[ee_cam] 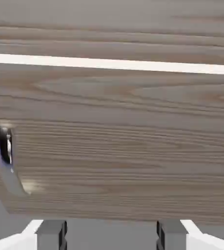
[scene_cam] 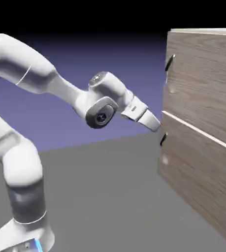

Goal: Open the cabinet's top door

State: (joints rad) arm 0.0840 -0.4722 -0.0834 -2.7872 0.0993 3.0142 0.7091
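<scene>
On your left in the exterior view, the white arm rises from the lower corner, bends at the elbow and reaches right across the grey table. Its gripper points slightly downward and sits just beside the cabinet, level with the thin pale line that splits the two front panels. You can see the top door above that line, with its small dark handle near the upper left edge, well above the gripper and apart from it. The lower panel carries its own dark handle, just below the fingertips. In the hand view, wood grain fills most of the picture, a pale line runs across the upper part, and a small dark handle shows at the left edge. The two grey fingers stand wide apart at the bottom with nothing between them.
</scene>
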